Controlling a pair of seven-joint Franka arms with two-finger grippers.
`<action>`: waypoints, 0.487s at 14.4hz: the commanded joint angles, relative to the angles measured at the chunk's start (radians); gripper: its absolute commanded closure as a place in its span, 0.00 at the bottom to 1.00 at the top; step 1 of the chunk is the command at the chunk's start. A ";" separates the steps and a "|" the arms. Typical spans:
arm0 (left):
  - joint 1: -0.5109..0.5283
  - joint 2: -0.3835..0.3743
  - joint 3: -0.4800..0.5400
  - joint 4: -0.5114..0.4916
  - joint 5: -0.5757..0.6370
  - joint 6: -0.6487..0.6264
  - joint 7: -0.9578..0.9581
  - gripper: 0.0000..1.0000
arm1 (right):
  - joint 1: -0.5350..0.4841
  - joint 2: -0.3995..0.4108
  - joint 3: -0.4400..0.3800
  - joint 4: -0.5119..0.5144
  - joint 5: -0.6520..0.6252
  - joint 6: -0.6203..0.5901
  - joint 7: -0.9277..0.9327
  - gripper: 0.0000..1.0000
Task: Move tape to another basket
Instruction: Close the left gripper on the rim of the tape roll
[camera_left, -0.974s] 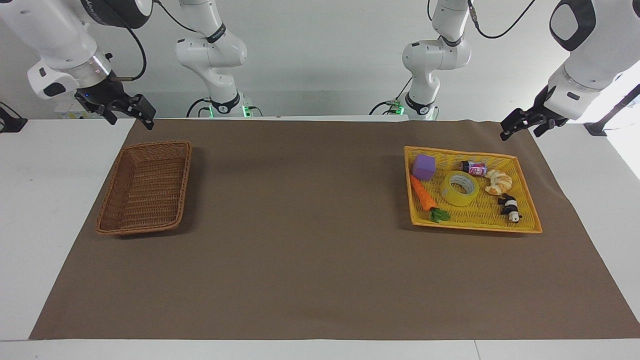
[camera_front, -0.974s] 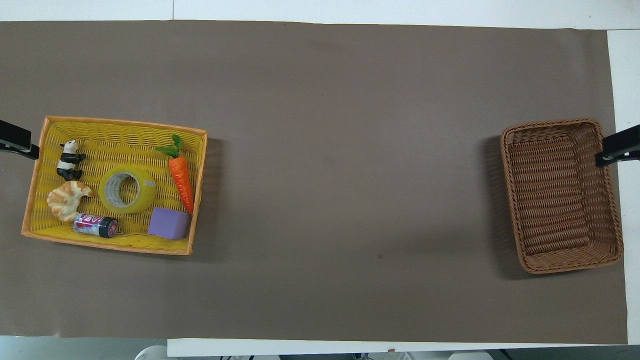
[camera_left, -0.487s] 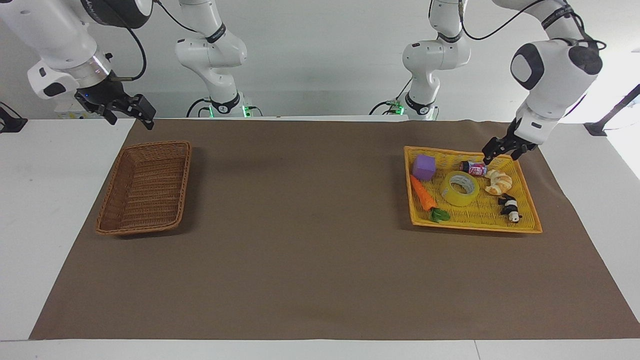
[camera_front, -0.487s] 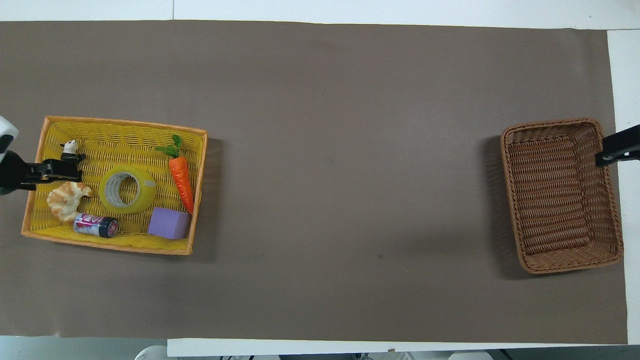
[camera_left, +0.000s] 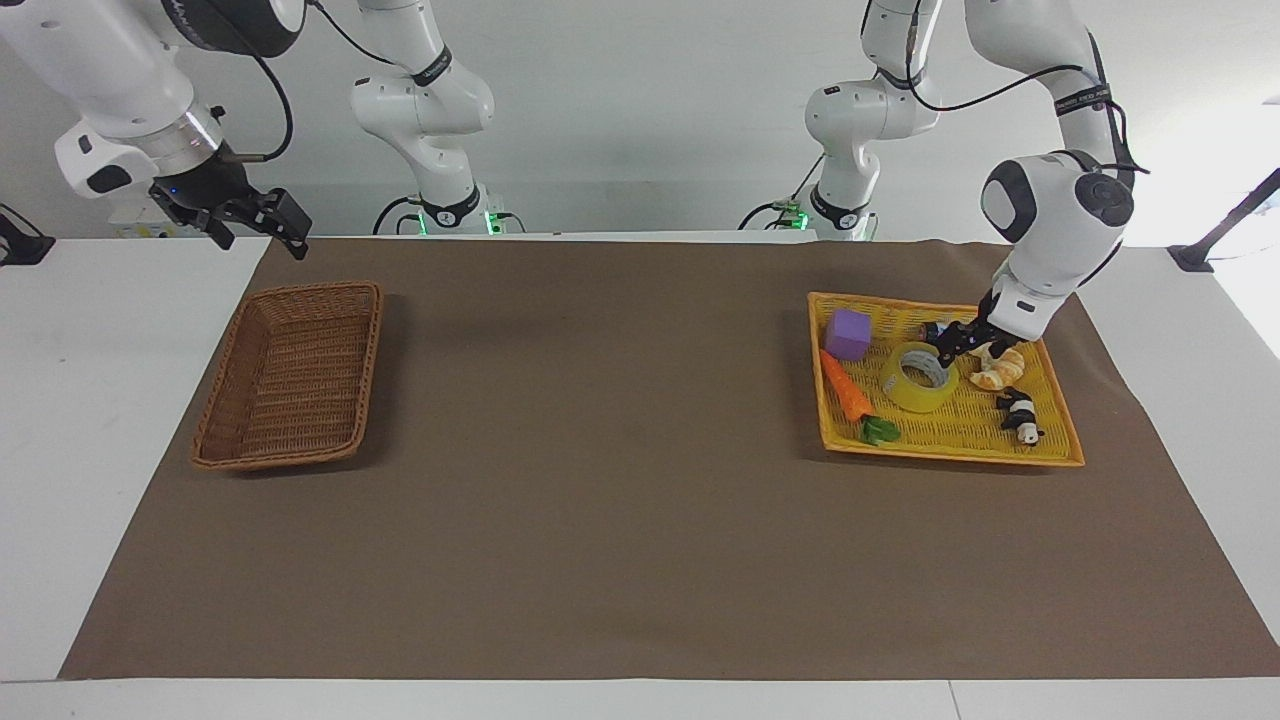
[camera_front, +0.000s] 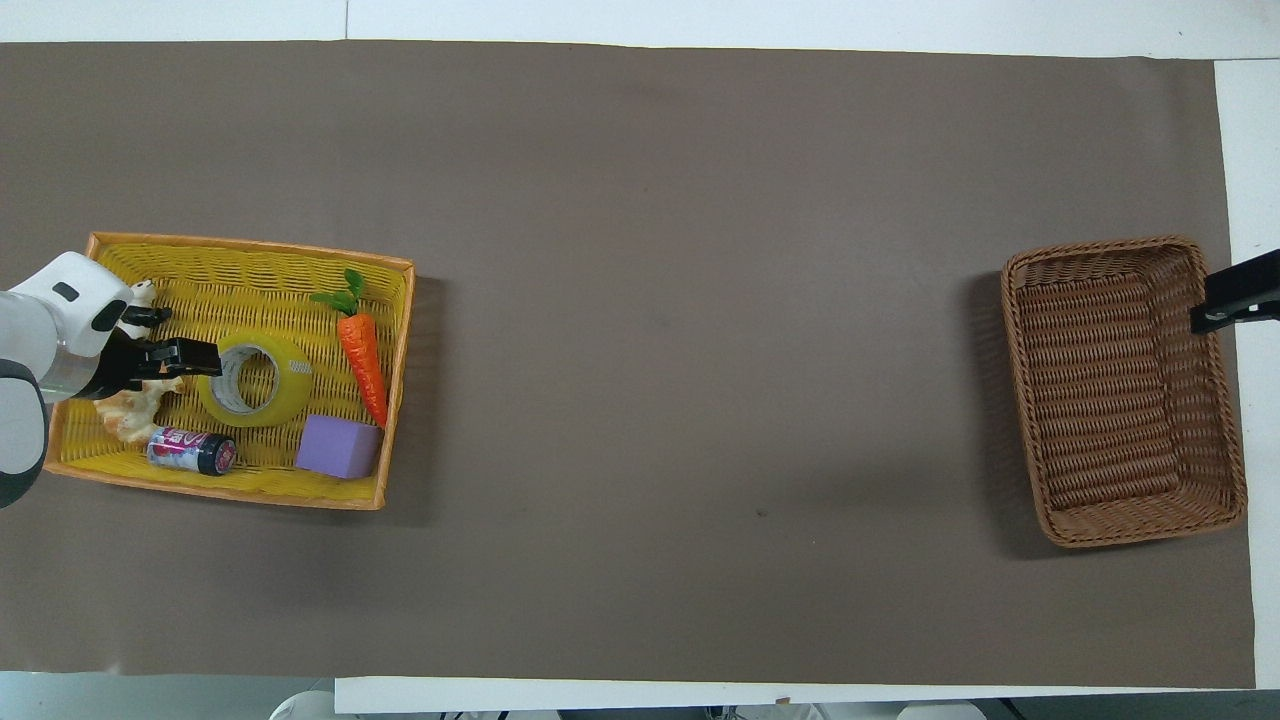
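The yellow tape roll (camera_left: 908, 393) lies flat in the flat yellow-orange tray (camera_left: 950, 456) at the left arm's end of the table; it also shows in the overhead view (camera_front: 292, 388). My left gripper (camera_left: 958, 343) is open and low over the tray, at the tape's rim beside the croissant; in the overhead view (camera_front: 190, 353) its tips reach the roll's edge. I cannot tell whether it touches the tape. The brown wicker basket (camera_left: 290, 380) sits empty at the right arm's end. My right gripper (camera_left: 258, 226) waits open, raised beside the basket's outer long side.
The tray (camera_front: 230, 496) also holds a purple block (camera_front: 338, 446), a carrot (camera_front: 362, 352), a croissant (camera_left: 1000, 372), a small can (camera_front: 190, 450) and a panda figure (camera_left: 1018, 413). A brown mat (camera_left: 600, 480) covers the table between tray and basket (camera_front: 1120, 400).
My left arm has swung in from outside the tray and come down over it, ending at the tape's edge. The right arm and all objects have stayed still.
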 joint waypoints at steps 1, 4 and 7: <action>0.008 0.008 -0.004 -0.053 -0.007 0.075 0.004 0.04 | -0.002 -0.028 0.002 -0.031 0.000 0.008 -0.020 0.01; 0.009 0.016 -0.004 -0.058 -0.007 0.093 0.005 0.14 | -0.002 -0.028 0.002 -0.031 0.000 0.008 -0.020 0.01; -0.005 0.007 -0.005 -0.082 -0.007 0.092 0.002 0.45 | -0.002 -0.028 0.002 -0.031 0.000 0.008 -0.020 0.01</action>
